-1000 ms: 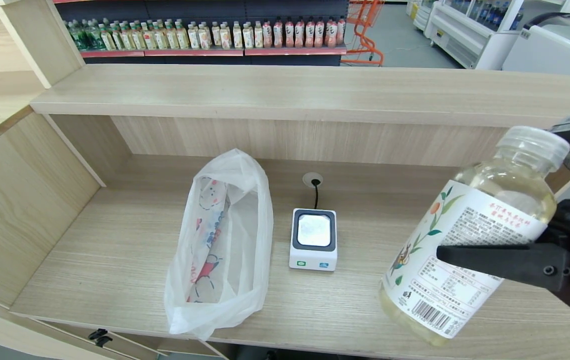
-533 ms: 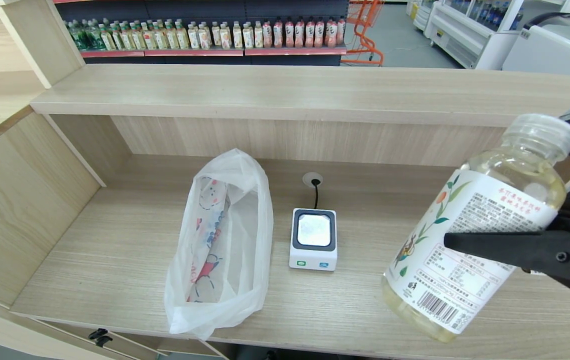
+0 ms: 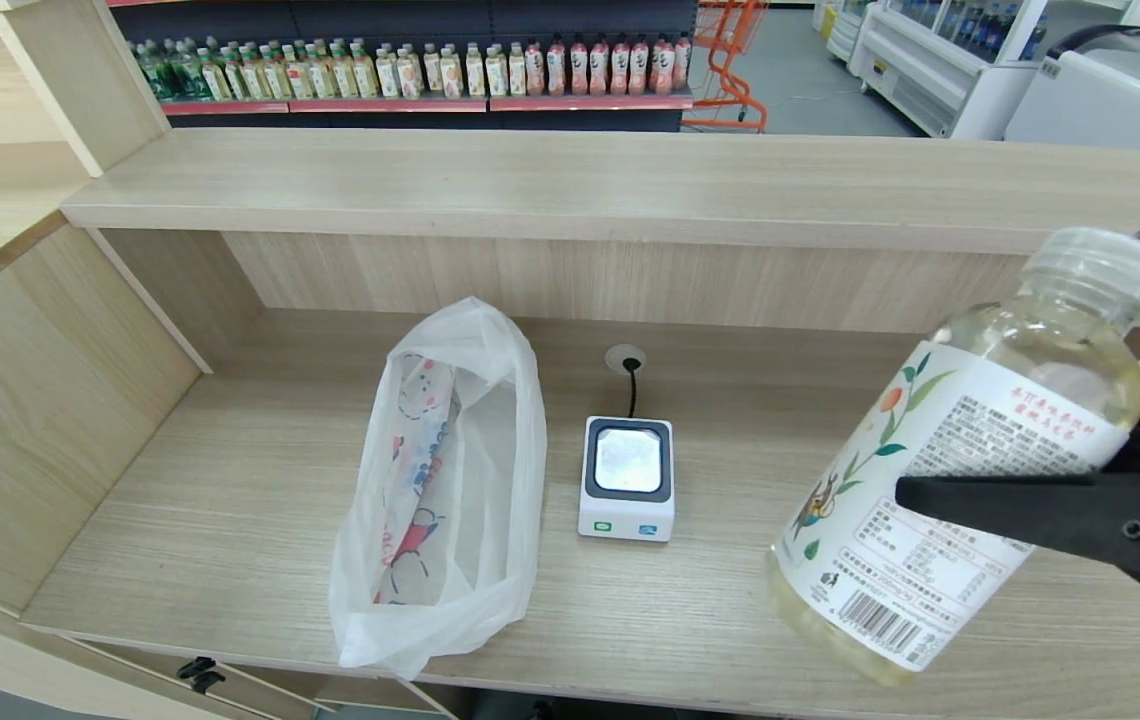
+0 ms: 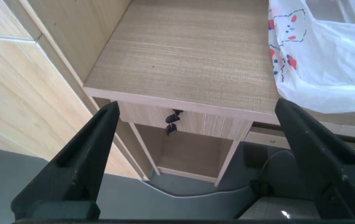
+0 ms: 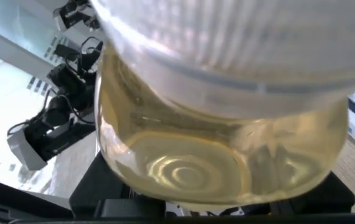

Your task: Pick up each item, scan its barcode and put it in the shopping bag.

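A drink bottle point(image 3: 960, 460) of pale yellow liquid was gripped by the right jaws, which were clenched around its white label, one black jaw lying across the label's front. The bottle was held in the air at the right side of the surface point(image 3: 230, 520), tilted, with its clear cap uppermost and farthest away and its base nearest the robot. A barcode point(image 3: 875, 620) was printed near the label's lower edge, facing the head camera. In the right wrist view the bottle point(image 5: 227, 143) was seen from very close.

A white barcode scanner point(image 3: 627, 478) with a dark-framed window was set near the middle of the surface, well apart from the bottle, and its cable point(image 3: 632, 392) was led back to a round grommet point(image 3: 624, 357). Just beside the scanner, on its left, a translucent shopping bag point(image 3: 445, 480) was laid open.

The left jaws were released and spread wide with nothing between them, above the near edge of the surface point(image 4: 190, 56), beside a corner of the shopping bag point(image 4: 327, 56).
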You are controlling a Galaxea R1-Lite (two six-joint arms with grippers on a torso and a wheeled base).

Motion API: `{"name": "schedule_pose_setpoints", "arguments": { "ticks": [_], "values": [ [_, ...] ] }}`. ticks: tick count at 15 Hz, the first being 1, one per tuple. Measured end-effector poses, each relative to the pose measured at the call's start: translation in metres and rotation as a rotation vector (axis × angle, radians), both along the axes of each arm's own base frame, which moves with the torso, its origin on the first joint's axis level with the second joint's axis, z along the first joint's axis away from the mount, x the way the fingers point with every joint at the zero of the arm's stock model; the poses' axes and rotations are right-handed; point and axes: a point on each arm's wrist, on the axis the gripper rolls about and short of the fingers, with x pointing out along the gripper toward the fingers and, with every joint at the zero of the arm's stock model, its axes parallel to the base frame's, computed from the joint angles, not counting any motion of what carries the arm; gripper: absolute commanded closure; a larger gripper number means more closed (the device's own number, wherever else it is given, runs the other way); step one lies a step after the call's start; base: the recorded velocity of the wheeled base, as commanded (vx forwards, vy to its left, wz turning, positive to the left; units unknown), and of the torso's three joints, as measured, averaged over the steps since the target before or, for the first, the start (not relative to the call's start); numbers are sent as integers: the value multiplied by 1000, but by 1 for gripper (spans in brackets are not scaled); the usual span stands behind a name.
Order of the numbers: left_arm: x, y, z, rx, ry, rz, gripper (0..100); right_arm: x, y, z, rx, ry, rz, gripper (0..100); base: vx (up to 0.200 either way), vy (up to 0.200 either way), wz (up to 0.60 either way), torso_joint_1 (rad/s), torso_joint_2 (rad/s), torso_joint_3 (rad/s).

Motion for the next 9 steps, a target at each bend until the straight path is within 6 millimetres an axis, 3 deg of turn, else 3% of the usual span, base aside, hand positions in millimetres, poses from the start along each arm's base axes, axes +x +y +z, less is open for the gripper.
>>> {"name": "schedule_pose_setpoints", "arguments": {
  "ticks": [2, 5, 9],
  "values": [
    [0, 0, 0, 0, 0, 0, 0, 7, -4, -3, -96, -202, -103, 100, 0, 0, 0, 0, 0, 0],
    [0, 0, 0, 0, 0, 0, 0, 19, -18, -20, -388, -408, -451, 100, 0, 0, 0, 0, 0, 0],
    [0, 0, 0, 0, 0, 0, 0, 26, -23, -27, -473, -699, -474, 100, 0, 0, 0, 0, 0, 0]
  ]
}}
